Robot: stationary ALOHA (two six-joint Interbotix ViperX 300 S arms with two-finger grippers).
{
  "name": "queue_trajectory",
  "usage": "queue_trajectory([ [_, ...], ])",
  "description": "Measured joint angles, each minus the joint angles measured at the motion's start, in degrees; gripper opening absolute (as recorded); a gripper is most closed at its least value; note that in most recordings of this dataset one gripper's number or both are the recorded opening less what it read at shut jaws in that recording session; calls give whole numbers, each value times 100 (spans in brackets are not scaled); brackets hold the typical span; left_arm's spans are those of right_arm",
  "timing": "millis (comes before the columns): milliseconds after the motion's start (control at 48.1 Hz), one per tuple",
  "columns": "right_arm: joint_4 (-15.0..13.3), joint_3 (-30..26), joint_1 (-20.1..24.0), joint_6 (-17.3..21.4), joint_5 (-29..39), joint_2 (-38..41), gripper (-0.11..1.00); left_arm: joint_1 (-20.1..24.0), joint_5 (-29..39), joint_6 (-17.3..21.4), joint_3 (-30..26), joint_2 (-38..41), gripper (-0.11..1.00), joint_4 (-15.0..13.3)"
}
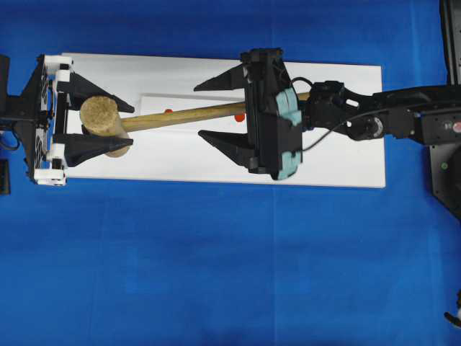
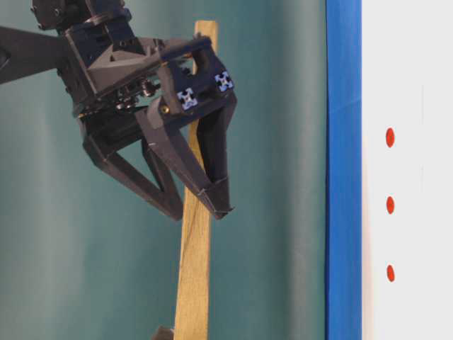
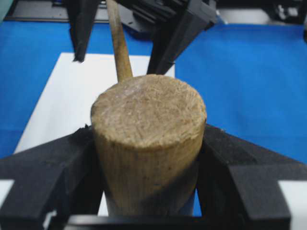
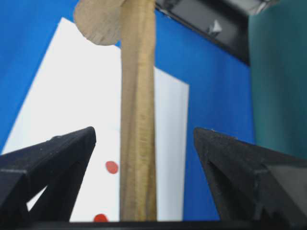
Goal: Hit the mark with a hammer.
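I hold the light wooden mallet point(image 1: 144, 117) by its thick cylindrical head in my left pincer point(image 1: 108, 125); its flat handle runs level above the raised white block. Which red dot is the mark, I cannot tell.

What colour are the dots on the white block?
Red; the dots show best in the table-level exterior view.

No text, label, brand or number is showing legibly on anything in these views. The only sign-like markings appearing are three plain round red dots point(image 2: 390, 205) lying in a row on the white block point(image 2: 417, 297), carrying no writing. Small patterned squares point(image 2: 188, 98) are showing on the dark gripper body in the table-level view, but nothing on them is reading as characters.
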Motion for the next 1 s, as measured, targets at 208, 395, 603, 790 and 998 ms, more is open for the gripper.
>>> queue_trajectory([
  [208,527,9,-18,9,272,0,97,-79,44,404,-44,0,44,9],
  [395,765,0,-88,18,448,-9,94,-88,53,448,-44,0,44,0],
  [603,870,-44,-114,18,519,-9,52,-79,53,457,-53,0,44,0],
  [790,976,-79,-202,26,712,0,6,-70,62,457,-62,0,44,9],
  [998,1134,-79,-193,132,782,0,3,-79,88,492,-70,0,44,26],
])
